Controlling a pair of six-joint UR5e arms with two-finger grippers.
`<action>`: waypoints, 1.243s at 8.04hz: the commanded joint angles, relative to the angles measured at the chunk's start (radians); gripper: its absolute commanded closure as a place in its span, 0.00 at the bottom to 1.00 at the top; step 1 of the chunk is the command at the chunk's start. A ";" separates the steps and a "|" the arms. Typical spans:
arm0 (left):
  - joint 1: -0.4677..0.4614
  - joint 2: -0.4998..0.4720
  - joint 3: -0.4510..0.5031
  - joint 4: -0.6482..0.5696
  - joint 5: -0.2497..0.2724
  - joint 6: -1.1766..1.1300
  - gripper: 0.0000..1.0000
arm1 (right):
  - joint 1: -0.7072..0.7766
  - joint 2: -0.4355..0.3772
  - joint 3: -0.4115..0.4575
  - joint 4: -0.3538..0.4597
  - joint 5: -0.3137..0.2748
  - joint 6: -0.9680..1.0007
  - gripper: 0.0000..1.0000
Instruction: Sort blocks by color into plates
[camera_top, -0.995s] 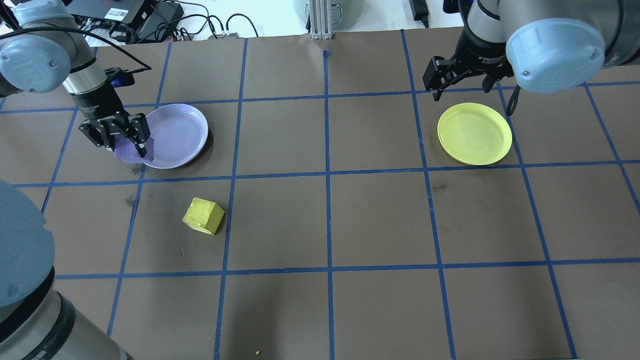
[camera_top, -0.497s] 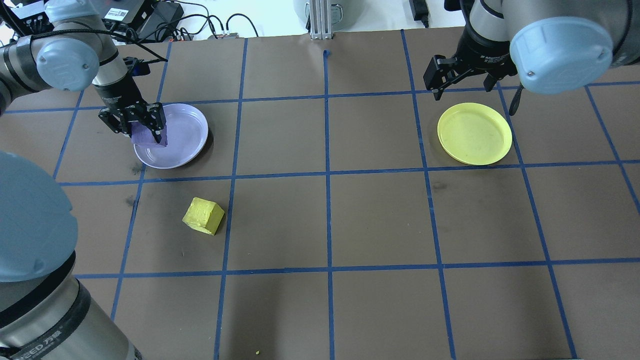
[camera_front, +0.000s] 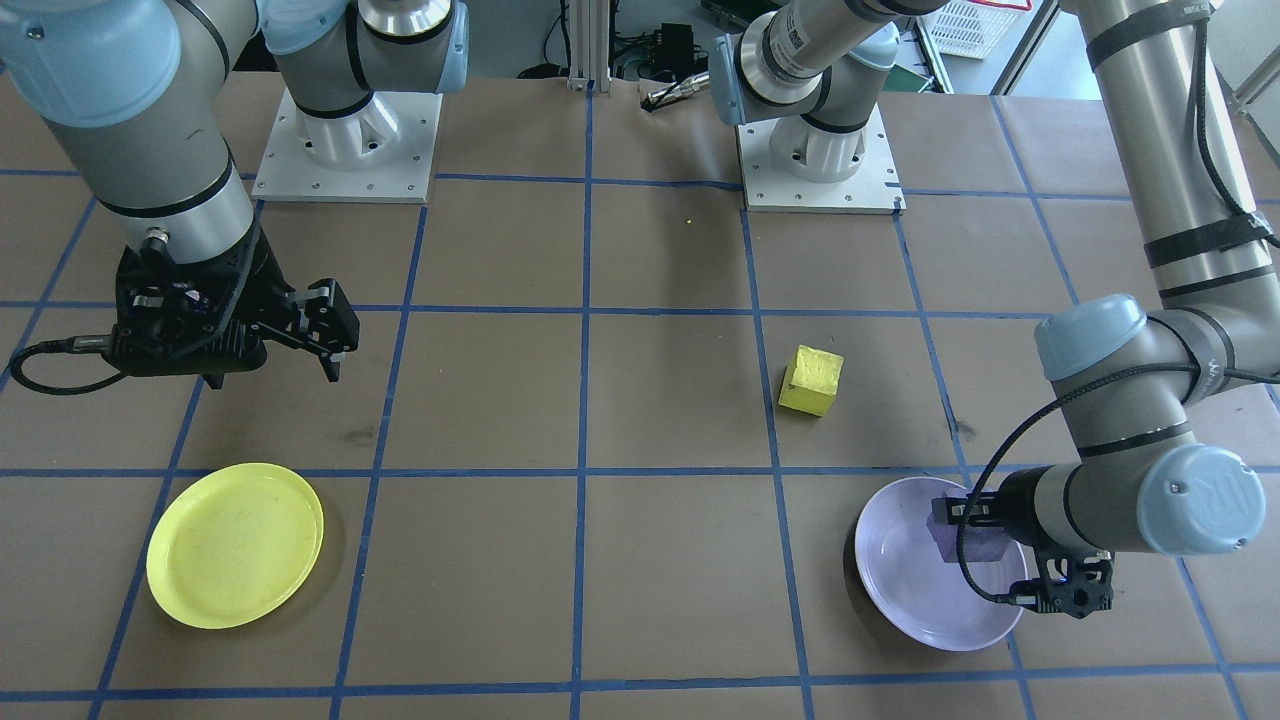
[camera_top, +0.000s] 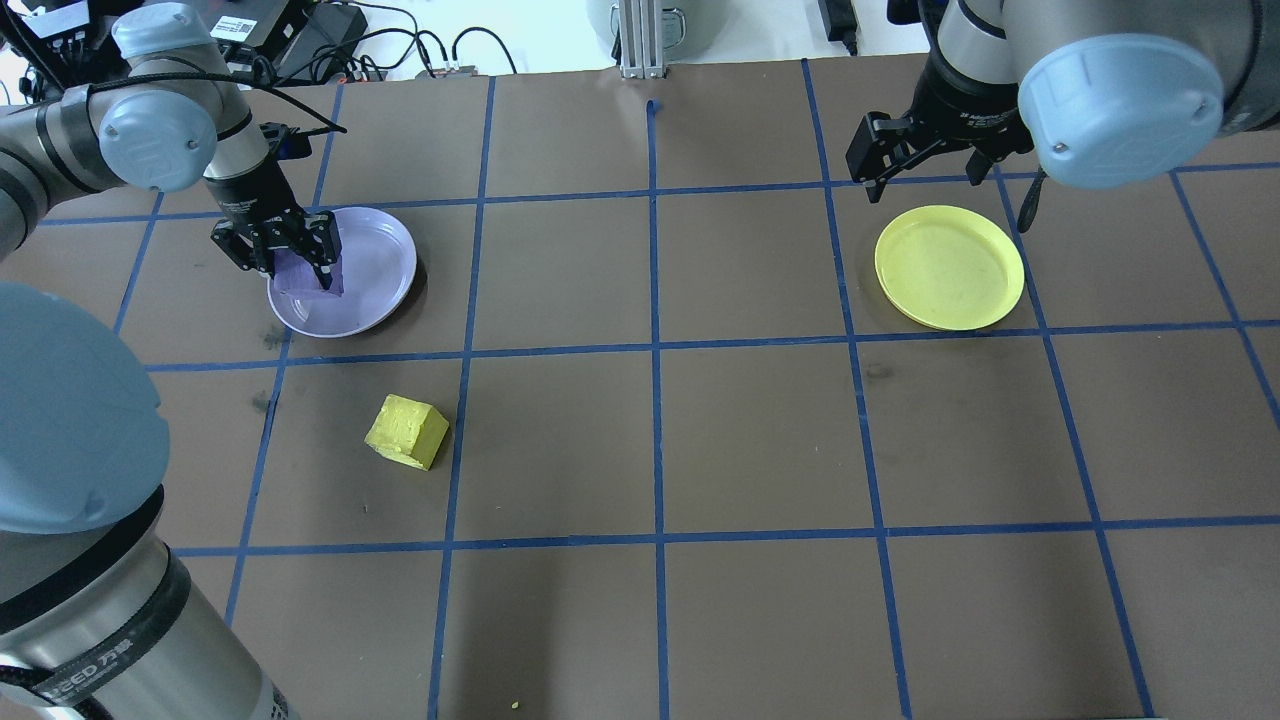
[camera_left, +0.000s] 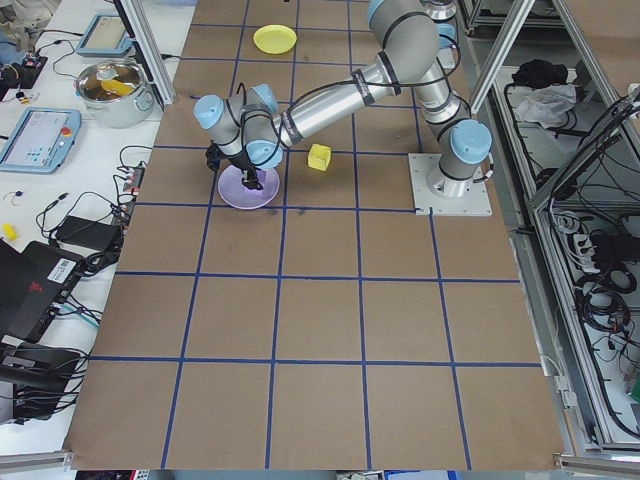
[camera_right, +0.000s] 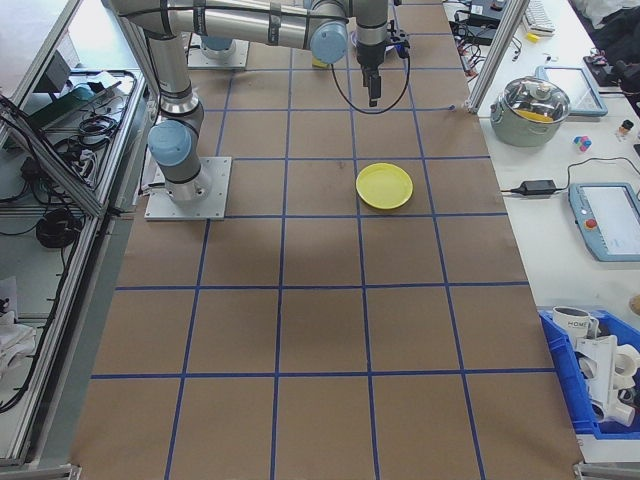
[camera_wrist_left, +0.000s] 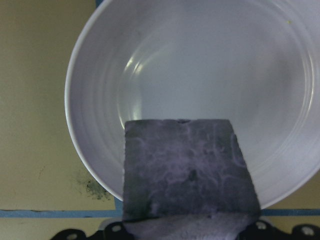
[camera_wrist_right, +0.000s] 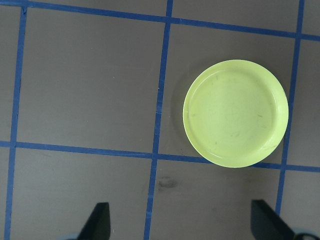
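Holding the small dark purple foam-like cube (camera_top: 309, 273), probably light and compressible and best pinched on opposite flat faces, in the clamped left gripper (camera_top: 283, 262) above the round pale lavender plastic plate (camera_top: 375, 262) at far left.

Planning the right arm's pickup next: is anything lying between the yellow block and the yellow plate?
Nothing visible does. The yellow block sits alone on the table, and only bare paper and blue tape lines lie between it and the empty yellow plate.

Brown table (camera_top: 760, 450), blue tape grid (camera_top: 657, 345)
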 joint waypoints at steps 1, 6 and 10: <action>0.000 -0.006 0.001 0.013 0.001 -0.001 0.00 | 0.000 -0.006 0.000 0.009 -0.003 0.009 0.00; -0.055 0.187 -0.029 -0.039 -0.055 0.017 0.00 | -0.002 -0.003 0.005 0.006 0.019 0.010 0.00; -0.176 0.406 -0.362 0.026 -0.065 0.212 0.03 | 0.000 0.000 0.005 -0.009 0.013 -0.004 0.00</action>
